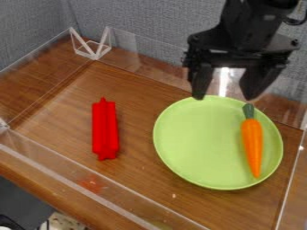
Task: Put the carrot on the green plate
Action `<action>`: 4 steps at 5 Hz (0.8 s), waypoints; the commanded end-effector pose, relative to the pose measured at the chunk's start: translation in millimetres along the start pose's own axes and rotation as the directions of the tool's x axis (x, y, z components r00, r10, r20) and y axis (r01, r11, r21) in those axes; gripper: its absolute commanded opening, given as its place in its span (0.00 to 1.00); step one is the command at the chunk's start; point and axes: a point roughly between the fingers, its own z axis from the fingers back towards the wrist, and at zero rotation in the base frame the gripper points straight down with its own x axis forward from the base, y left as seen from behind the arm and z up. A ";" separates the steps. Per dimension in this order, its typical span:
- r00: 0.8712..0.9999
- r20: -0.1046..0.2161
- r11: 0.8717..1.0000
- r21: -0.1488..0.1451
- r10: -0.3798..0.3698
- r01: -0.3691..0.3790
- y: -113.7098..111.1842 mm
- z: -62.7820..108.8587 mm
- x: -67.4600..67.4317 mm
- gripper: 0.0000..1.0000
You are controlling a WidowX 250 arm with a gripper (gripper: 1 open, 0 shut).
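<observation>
The orange carrot [252, 142] lies lengthwise on the right side of the lime-green plate [198, 145], its dark green stem pointing toward the back. Nothing grips it. My gripper [231, 86] hangs above the plate's far edge, behind the carrot's stem end. Its two black fingers [200, 81] stand wide apart, open, with nothing between them.
A red ridged oblong block [106, 128] lies on the wooden table left of the plate. A white wire stand [92, 42] sits at the back left corner. Clear plastic walls [72, 175] ring the table on all sides.
</observation>
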 end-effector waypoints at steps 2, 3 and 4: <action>0.998 0.015 0.997 -0.032 -0.064 0.065 2.1 2.4 -1.1 1.00; 0.998 0.008 0.998 -0.035 -0.056 0.056 8.4 6.2 8.9 1.00; 0.999 0.000 0.998 -0.047 -0.044 0.044 11.5 9.1 19.5 1.00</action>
